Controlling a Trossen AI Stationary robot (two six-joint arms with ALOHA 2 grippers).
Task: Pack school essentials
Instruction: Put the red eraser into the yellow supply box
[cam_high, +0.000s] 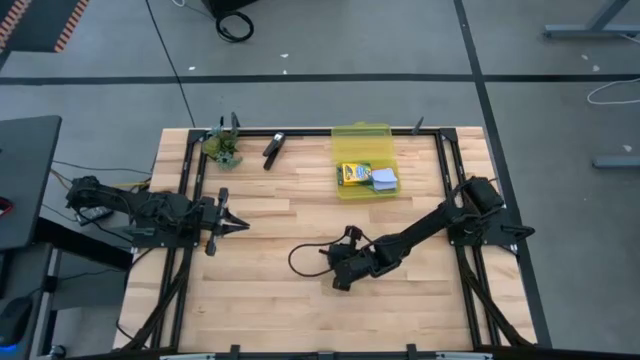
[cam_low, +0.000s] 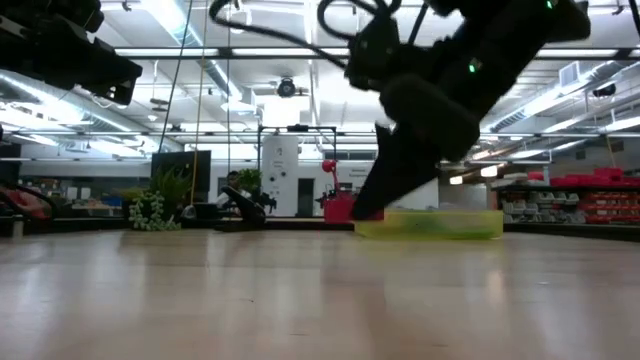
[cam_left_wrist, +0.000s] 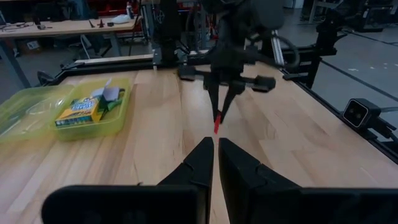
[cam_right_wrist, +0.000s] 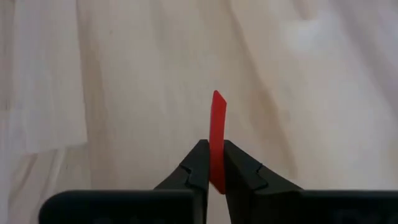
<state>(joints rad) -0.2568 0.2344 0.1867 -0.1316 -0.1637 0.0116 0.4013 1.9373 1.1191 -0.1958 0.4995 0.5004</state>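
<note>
**Red piece pinched in the right gripper, low over the table**

Tiny red piece sits clamped between the two dark fingers of the right gripper, which are closed narrowly on its lower end; the upper end sticks out past the fingertips. In the left wrist view the same red piece hangs from the right gripper's tips just above the bare wooden table.

Seen from above, the right gripper is at about 6 o'clock from the table's middle, its arm reaching in from the 3 o'clock edge. The yellow-green tray lies toward 12 o'clock, well apart from the gripper. Inside it rest the crayon box and, just beside that at its 3 o'clock side, the light-blue square pad.

The left gripper waits near the 9 o'clock side, pointing toward the middle, its fingers drawn together with only a slit between them and nothing held.

At the far edge, toward 11 o'clock, stand a small greenish clump and a black clip-like object.
</note>
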